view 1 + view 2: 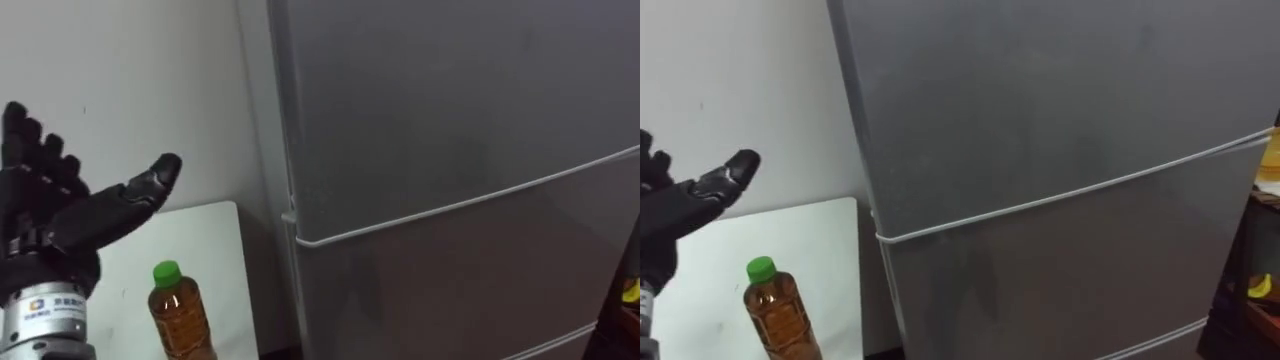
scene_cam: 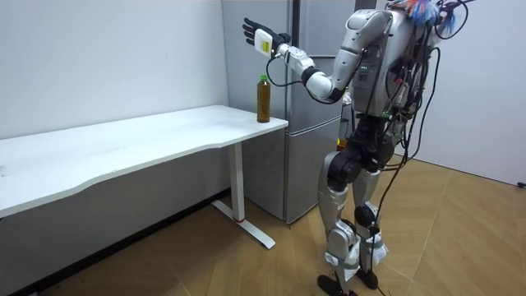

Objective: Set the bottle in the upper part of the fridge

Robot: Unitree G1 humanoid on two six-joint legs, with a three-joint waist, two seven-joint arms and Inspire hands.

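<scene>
A bottle of amber liquid with a green cap stands upright on the corner of the white table, beside the fridge. My left hand hovers above and to the left of it, open, fingers spread and thumb pointing toward the fridge, touching nothing. The grey fridge fills the right of the eye views, with both its upper and lower doors closed and a pale seam between them. In the room view I stand facing the fridge, left hand raised above the bottle.
The table runs along the white wall to the room view's left. At the right edge of the right eye view stands a dark shelf with yellow items. Wooden floor lies behind me.
</scene>
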